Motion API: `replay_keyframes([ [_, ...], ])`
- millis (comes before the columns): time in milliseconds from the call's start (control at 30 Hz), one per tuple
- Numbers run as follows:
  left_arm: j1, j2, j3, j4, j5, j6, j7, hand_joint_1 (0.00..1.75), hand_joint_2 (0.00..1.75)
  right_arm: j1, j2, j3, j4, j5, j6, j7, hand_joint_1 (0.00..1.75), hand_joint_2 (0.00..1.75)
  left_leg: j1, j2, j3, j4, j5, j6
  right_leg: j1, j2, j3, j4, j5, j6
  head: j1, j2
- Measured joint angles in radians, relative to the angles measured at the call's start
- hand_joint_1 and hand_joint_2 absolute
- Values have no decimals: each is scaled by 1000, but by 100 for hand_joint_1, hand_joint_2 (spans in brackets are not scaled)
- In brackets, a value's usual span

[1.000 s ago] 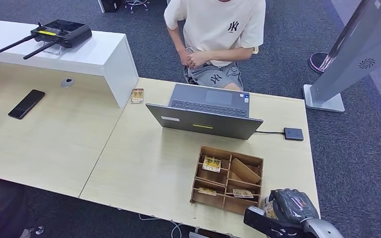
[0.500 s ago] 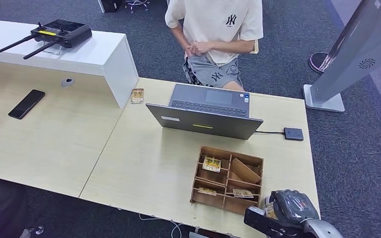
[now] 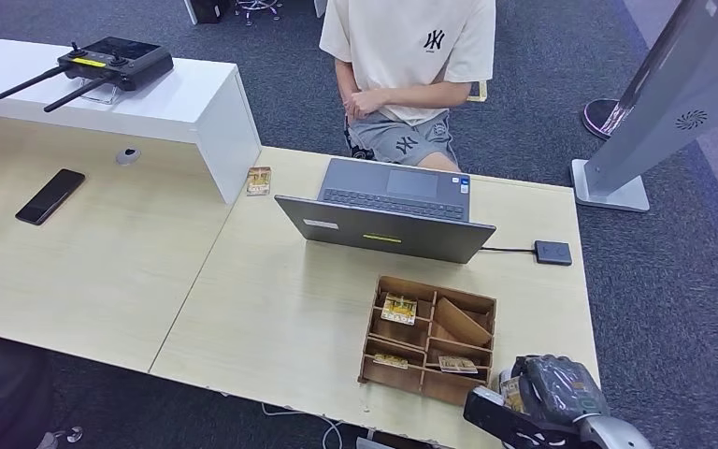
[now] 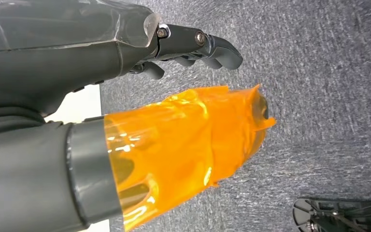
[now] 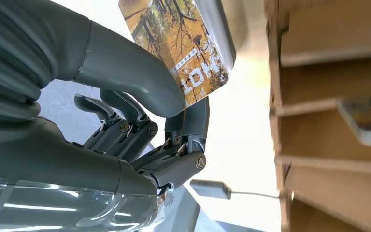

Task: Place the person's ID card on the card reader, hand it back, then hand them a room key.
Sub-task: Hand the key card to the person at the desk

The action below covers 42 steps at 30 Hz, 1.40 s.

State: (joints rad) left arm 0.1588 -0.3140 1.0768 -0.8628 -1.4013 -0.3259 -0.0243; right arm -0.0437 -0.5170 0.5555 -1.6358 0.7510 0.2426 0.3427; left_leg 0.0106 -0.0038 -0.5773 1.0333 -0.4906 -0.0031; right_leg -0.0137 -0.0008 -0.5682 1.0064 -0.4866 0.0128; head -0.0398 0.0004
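My right hand (image 3: pixel 547 398) hangs over the desk's near right corner, beside the wooden card box (image 3: pixel 402 376). It pinches a room key card (image 5: pixel 178 53) printed with autumn trees between the thumb and a finger; the card's edge (image 3: pixel 511 393) peeks out at the hand's left. The black card reader (image 3: pixel 552 252) lies to the right of the laptop, on a cable. Another printed card (image 3: pixel 259 181) lies by the white shelf's end. The person (image 3: pixel 411 56) sits behind the desk with hands folded. My left hand (image 4: pixel 101 58) hangs over carpet, holding nothing, its thumb (image 4: pixel 188 135) wrapped in orange film.
An open laptop (image 3: pixel 388 210) stands mid-desk, facing the person. The box holds several cards in its compartments. A phone (image 3: pixel 50 195) lies on the left desk and a remote controller (image 3: pixel 112 61) on the white shelf. A grey kiosk stand (image 3: pixel 654 103) is on the floor at right.
The person has sat up straighter and shifted slightly right, hands now folded at the waist. My right hand with the key card has edged a little to the right.
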Motion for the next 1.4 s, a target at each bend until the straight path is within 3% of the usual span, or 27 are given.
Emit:
replay_keyframes([
  [733,1,-1,-7,-2,123,-3,48,0,0,46,-17,-192,-216,2,-86,-16,175,175,0,0,0,0,0,0,0,0,0,0,0,0,0,0],
  [1067,11,-1,-90,-27,247,-5,103,0,0,51,2,-260,-345,-82,-140,-141,175,175,0,-1,-1,0,0,0,0,-1,0,0,0,0,0,0],
  [1400,13,-1,-105,-31,180,-2,65,0,0,18,16,-253,-392,-208,-135,-261,175,175,0,0,-1,0,0,0,0,0,1,0,0,0,0,0],
])
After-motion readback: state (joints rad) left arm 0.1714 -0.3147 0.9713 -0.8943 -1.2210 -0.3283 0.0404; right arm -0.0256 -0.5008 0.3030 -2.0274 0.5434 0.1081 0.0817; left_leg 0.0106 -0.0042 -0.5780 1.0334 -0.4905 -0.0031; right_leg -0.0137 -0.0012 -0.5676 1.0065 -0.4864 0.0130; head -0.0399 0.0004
